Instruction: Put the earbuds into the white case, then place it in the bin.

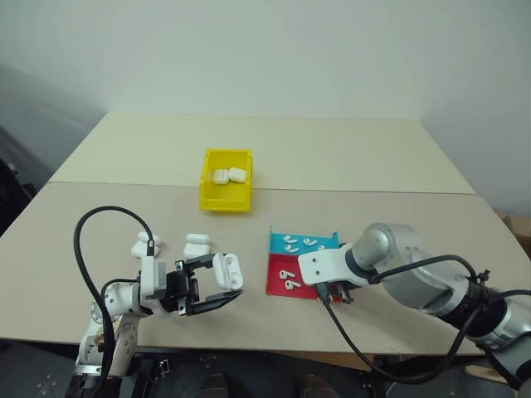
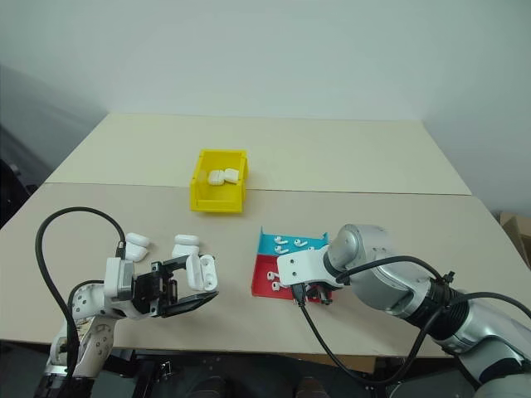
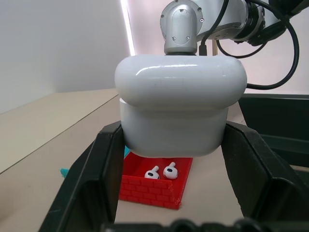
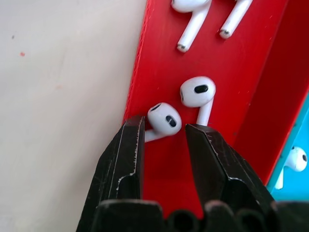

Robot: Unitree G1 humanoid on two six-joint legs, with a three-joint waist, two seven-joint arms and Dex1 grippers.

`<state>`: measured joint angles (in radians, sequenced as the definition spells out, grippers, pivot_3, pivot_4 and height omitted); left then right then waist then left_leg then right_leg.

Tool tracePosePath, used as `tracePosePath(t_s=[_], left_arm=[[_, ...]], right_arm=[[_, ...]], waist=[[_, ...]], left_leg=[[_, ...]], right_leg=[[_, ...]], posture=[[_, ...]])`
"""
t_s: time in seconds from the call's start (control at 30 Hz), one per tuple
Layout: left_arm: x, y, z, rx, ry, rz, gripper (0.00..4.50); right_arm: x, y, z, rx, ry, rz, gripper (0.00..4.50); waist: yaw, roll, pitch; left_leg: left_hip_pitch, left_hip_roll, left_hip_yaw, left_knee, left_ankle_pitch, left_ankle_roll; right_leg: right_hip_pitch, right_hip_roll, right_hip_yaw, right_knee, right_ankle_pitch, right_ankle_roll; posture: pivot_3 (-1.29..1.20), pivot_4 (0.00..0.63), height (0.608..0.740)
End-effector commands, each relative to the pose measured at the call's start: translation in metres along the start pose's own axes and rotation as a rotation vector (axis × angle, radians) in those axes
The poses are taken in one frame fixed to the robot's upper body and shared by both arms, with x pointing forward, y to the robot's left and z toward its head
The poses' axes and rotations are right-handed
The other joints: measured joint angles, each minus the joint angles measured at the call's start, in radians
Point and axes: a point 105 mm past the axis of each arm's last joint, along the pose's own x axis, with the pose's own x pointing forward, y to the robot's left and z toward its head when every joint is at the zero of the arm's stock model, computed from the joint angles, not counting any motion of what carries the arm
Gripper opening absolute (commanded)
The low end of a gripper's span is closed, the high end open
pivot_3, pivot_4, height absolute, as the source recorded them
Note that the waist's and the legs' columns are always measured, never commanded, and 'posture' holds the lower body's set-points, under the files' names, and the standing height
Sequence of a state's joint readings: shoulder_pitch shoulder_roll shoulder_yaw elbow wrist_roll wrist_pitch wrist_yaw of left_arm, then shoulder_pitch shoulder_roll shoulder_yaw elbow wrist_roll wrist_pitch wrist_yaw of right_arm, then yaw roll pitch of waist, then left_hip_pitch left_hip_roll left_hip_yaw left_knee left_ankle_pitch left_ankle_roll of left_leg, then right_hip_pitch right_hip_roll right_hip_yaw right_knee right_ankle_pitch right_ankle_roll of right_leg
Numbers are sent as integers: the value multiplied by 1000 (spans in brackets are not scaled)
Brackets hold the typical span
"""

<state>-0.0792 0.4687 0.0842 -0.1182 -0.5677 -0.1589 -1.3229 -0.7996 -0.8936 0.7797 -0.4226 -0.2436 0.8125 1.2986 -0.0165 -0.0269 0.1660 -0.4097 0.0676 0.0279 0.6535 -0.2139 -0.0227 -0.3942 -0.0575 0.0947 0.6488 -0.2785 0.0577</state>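
My left gripper (image 1: 222,288) is shut on a white case (image 1: 227,270), held well above the table's front left; the left wrist view shows the case (image 3: 179,108) clamped between both fingers. My right gripper (image 1: 334,292) points down into the red half of the tray (image 1: 275,286). Its fingers stand open on either side of one earbud (image 4: 165,121) lying on the red floor. A second earbud (image 4: 197,92) lies just beyond it, and several more earbuds (image 1: 299,244) lie in the blue half. The yellow bin (image 1: 224,199) stands mid-table behind, with two cases (image 1: 228,176) in it.
Two spare white cases (image 1: 145,246) (image 1: 197,245) lie on the table behind my left gripper. The red-and-blue tray has low walls (image 4: 137,77). A seam (image 1: 373,191) runs across the beige tabletop behind the bin.
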Motion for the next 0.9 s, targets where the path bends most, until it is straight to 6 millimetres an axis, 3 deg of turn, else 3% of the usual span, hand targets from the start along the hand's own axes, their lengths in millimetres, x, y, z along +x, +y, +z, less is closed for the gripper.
tracePosePath(t_s=[0.03, 0.57, 0.9], left_arm=[[2, 0, 6, 45, -5, -14, 2749], [2, 0, 2, 51, 19, -10, 2749], [2, 0, 1, 53, 25, -4, 2749]], right_arm=[[-10, -6, 0, -37, 3, -48, 1699], [-10, -15, -10, -60, 27, -88, 1699], [-23, -7, -2, -96, -23, -35, 1699]], waist=[[-1, 0, 0], [0, 0, 0], [1, 0, 0]], left_leg=[[0, 0, 0, 0, 0, 0], [0, 0, 0, 0, 0, 0], [-1, 0, 0, 0, 0, 0]], right_leg=[[0, 0, 0, 0, 0, 0], [0, 0, 0, 0, 0, 0], [-1, 0, 0, 0, 0, 0]], posture=[[0, 150, 740], [0, 150, 740], [0, 150, 740]])
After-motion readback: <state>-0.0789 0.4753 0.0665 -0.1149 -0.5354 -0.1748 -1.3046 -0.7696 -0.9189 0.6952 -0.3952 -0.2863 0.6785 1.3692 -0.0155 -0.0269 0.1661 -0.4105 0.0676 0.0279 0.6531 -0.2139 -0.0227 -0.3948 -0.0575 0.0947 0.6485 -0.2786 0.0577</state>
